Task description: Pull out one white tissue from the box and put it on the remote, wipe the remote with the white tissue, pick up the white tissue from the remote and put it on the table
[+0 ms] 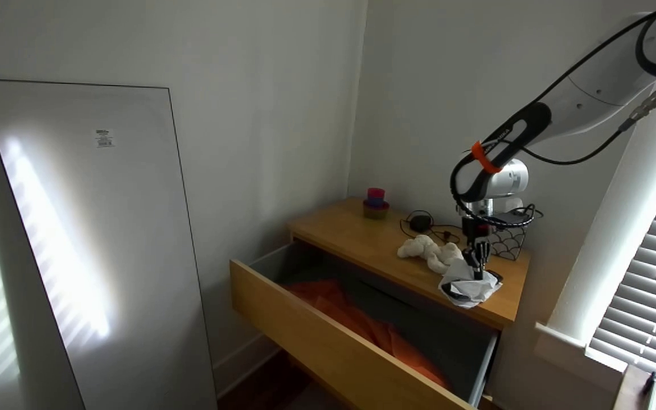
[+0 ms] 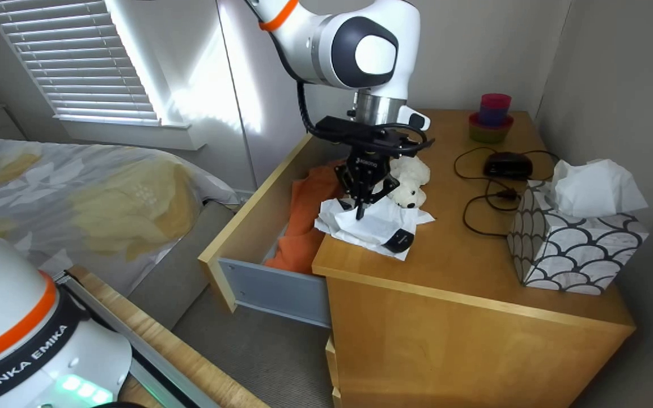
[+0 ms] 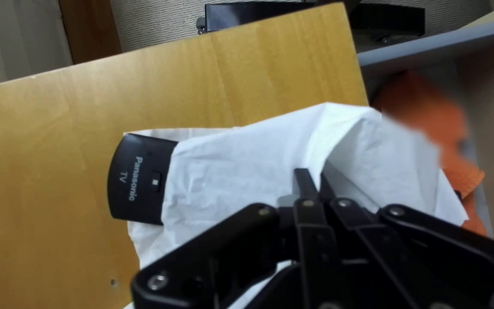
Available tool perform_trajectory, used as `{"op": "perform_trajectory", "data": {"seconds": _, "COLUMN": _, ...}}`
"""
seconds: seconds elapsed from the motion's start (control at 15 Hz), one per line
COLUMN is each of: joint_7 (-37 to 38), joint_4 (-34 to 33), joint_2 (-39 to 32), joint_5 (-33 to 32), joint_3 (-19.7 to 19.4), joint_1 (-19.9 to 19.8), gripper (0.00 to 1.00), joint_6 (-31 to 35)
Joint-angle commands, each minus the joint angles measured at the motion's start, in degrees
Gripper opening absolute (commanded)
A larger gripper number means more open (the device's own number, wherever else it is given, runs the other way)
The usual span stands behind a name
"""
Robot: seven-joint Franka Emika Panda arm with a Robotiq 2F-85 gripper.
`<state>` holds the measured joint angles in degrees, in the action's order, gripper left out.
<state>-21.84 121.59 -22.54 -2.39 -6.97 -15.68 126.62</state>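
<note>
Jaws together, my gripper (image 3: 314, 178) pinches a fold of white tissue (image 3: 234, 169) over the Panasonic remote (image 3: 140, 180), presumably so it won't slip as I wipe.

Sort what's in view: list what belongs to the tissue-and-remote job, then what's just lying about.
For the job:
Tissue
Remote, partly covered by the tissue
Box
Table, where the tissue should go last

Just lying about:
Soft toy
Stacked cups and bowl
Corded black device
Orange cloth, in the open drawer
White panel
</note>
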Motion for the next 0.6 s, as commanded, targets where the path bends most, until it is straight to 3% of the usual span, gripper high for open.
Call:
{"op": "perform_trajectory", "data": {"seconds": 0.0, "joint_7": -0.97, "joint_4": 1.10, "joint_2": 1.05, "joint_5": 1.15, "joint_3": -0.86, "joint_1": -1.54, "gripper": 0.00, "joint_6": 0.40}}
{"op": "perform_trajectory", "data": {"seconds": 0.53, "joint_7": -1.17, "joint_4": 0.12, "joint_2": 1.41, "joint_5": 2.60, "joint_3": -2.58, "joint_1": -4.13, "gripper": 0.00, "joint_6": 0.51}}
